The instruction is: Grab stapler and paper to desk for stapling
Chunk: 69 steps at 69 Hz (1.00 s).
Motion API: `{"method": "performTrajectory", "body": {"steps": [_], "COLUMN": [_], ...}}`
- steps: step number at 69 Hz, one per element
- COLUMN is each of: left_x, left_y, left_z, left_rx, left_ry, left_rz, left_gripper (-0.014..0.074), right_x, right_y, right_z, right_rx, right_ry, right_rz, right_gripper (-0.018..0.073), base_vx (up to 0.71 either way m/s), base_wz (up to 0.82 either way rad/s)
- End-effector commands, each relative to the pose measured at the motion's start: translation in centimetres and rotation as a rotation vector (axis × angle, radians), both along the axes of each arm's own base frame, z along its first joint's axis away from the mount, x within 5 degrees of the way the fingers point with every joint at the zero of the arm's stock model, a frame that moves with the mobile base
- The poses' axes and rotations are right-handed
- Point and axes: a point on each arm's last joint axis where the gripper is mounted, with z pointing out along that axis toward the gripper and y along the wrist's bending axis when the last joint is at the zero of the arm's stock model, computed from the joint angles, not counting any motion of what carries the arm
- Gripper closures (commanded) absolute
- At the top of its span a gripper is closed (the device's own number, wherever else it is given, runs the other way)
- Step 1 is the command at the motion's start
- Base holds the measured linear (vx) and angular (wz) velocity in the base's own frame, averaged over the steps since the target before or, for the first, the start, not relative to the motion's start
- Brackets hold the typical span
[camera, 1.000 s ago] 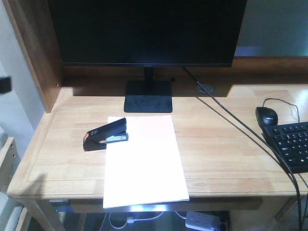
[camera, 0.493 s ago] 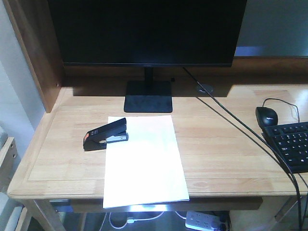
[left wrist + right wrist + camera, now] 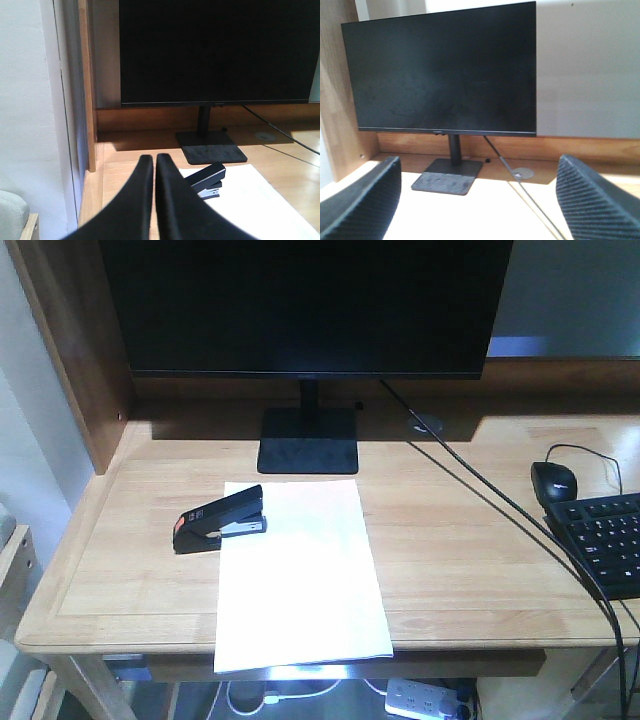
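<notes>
The black stapler with its orange-red end lies on the light wooden desk, its front end resting on the top left corner of the white paper. The paper lies flat in front of the monitor stand, and its near edge overhangs the desk's front rim. My left gripper is shut with nothing between its fingers, hovering at the desk's left side. From there the stapler and paper lie ahead to the right. My right gripper stands wide open and empty above the desk, facing the monitor. Neither gripper shows in the front view.
A large black monitor on a square base stands at the back. A black mouse and keyboard sit at the right, with a cable running diagonally across the desk. A wooden side panel rises at the left.
A dark part at the left edge of the front view two seconds ago has gone out of sight. Stapler and paper have not moved.
</notes>
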Motion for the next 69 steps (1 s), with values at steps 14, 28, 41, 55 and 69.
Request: {"method": "performTrajectory", "body": {"steps": [14,28,41,55,69], "left_x": [0.03,0.03,0.03,0.03,0.03], "left_y": [-0.04,-0.04,-0.04,-0.04,-0.04], "left_z": [1.22,1.22,1.22,1.22,1.22], "left_rx": [-0.028,-0.028,-0.028,-0.028,-0.028], "left_ry": [-0.071,-0.071,-0.071,-0.071,-0.071], "left_rz": [-0.007,-0.007,-0.007,-0.007,-0.007], "left_gripper": [0.0603,0.0603,0.0603,0.0603,0.0603], "right_x": [-0.07,-0.05,-0.04,-0.04,-0.03], "right_y": [0.05,0.0,-0.02,-0.02,-0.04], "right_z": [0.96,0.88,0.87,0.87,0.85], "right_rx": [-0.031,-0.029,-0.031,-0.031,-0.031], "right_ry": [-0.045,-0.036,-0.035,-0.035,-0.033], "right_rz": [0.005,-0.001,-0.003,-0.003,-0.006], "right_gripper": [0.0286,0.0573,0.0569,0.0569,0.0569], "base_vx": [0.0,0.0,0.0,0.0,0.0], "base_wz": [0.0,0.0,0.0,0.0,0.0]}}
